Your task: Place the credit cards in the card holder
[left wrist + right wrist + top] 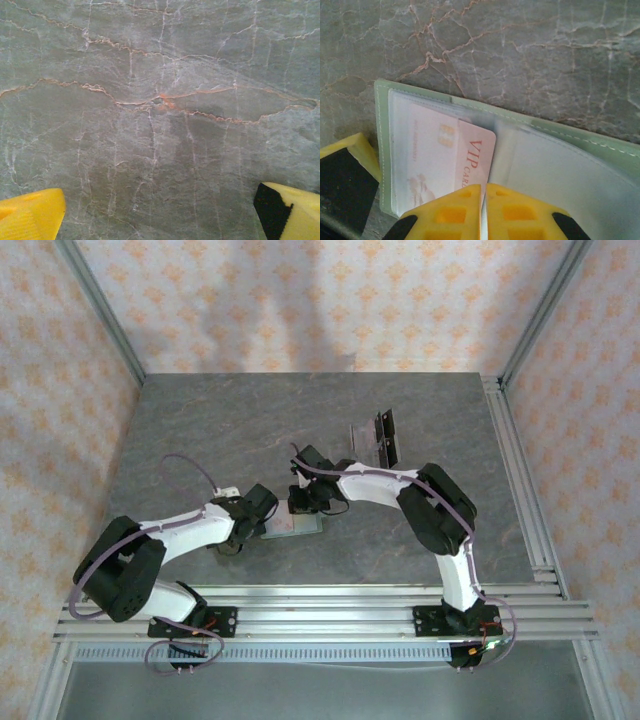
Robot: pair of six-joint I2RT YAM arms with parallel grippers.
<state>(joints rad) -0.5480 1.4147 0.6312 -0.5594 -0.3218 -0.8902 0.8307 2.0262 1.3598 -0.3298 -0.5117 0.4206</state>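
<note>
Top view looks down from behind; close, downward wrist views share its table (200, 420).

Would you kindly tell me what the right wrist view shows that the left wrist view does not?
Right wrist view: the green card holder lies open on the stone, a pale VIP card sits partly inside its clear sleeve, and the right gripper is closed on that card's near end.
Left wrist view: the left gripper is wide open above bare stone, with nothing between its fingers.
Both views: the grey veined table and yellow gripper fingers at the bottom edge.
</note>
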